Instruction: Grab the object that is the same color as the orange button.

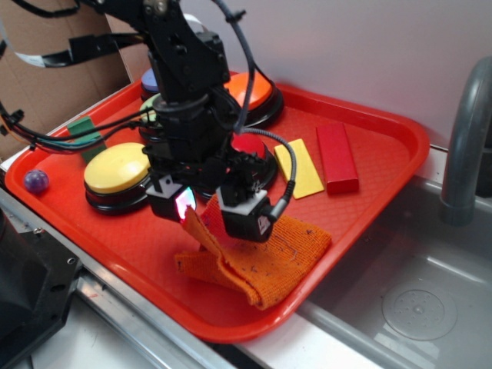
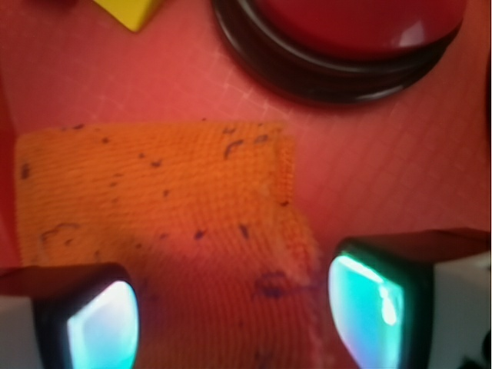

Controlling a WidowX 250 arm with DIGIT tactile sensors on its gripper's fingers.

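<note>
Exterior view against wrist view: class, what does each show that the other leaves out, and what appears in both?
Only the exterior view shows the orange button, the yellow button, the red block, a purple ball and the sink. Only the wrist view shows the glowing fingertip pads from close up. Both show the orange cloth, a corner lifted between the tool's pads, plus the red button and yellow block.

Orange knitted rag (image 1: 265,261) (image 2: 177,231): soft, dark-specked, partly folded, one edge raised, lying on the near part of the tray. Orange button (image 1: 250,91): round dome on black base, upright at the tray's far side.
</note>
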